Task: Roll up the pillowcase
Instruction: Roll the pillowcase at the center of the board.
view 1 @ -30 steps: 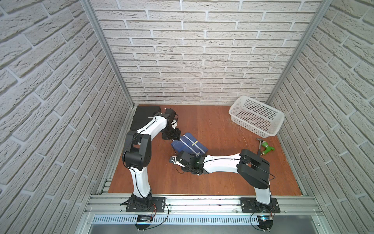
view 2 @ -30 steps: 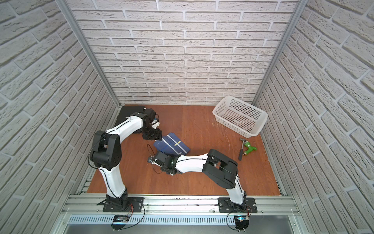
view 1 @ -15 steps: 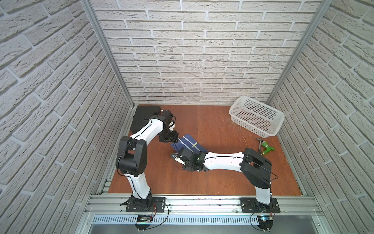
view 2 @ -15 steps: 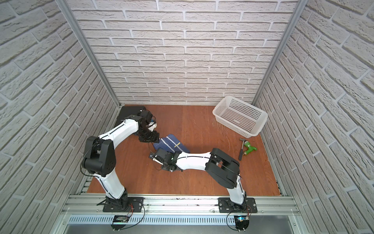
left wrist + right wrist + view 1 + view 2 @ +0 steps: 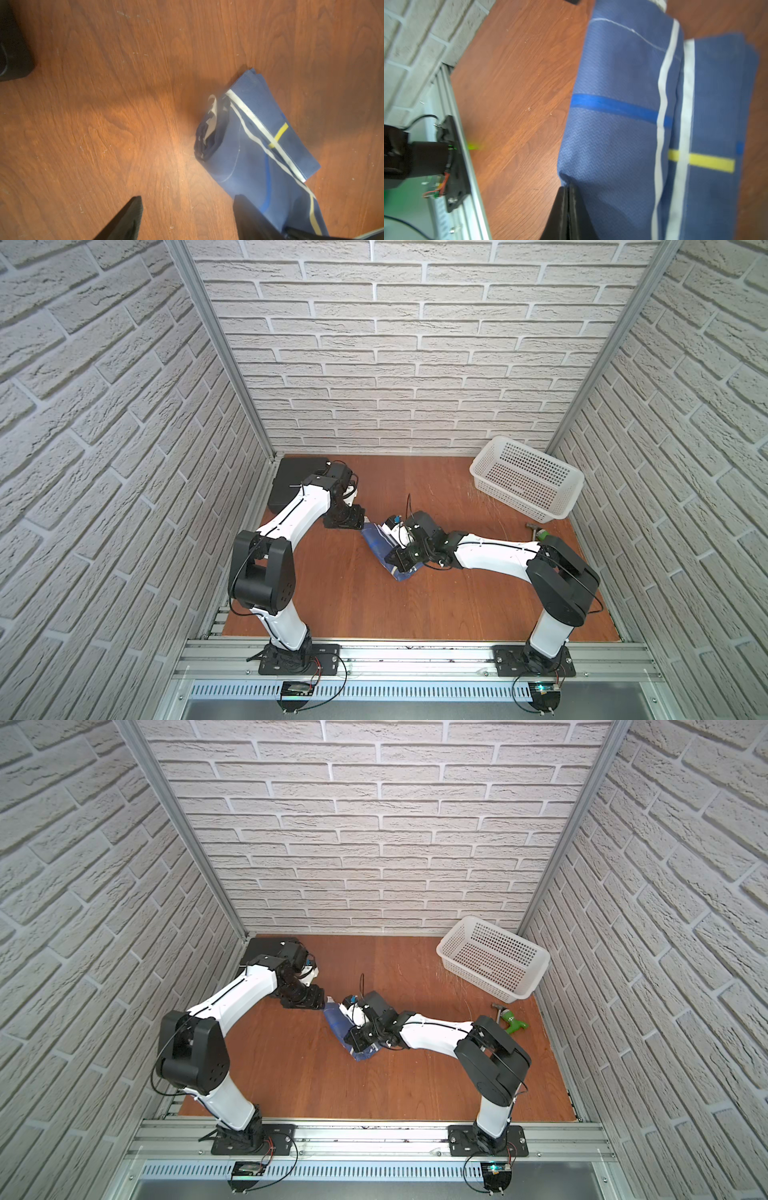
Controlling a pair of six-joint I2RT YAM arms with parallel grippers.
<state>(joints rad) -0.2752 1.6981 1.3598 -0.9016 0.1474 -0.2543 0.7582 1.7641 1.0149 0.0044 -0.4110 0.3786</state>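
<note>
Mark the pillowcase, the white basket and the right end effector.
pillowcase (image 5: 375,542): in a top view, exposed rolled part.
white basket (image 5: 519,502): in a top view, near perforated wall.
right end effector (image 5: 568,190): right wrist view, between the closed fingertips.

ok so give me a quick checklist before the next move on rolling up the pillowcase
1. The right gripper pinching the pillowcase: ok, jaws shut on a pucker of cloth.
2. The left gripper gripping the roll's other end: not ok, it is open and holds nothing.
3. Roll finished: not ok, a flat flap lies unrolled beside it.
4. Roll tight enough: cannot tell, though the layers at its end look loose.
5. The basket clear of the roll: ok.
</note>
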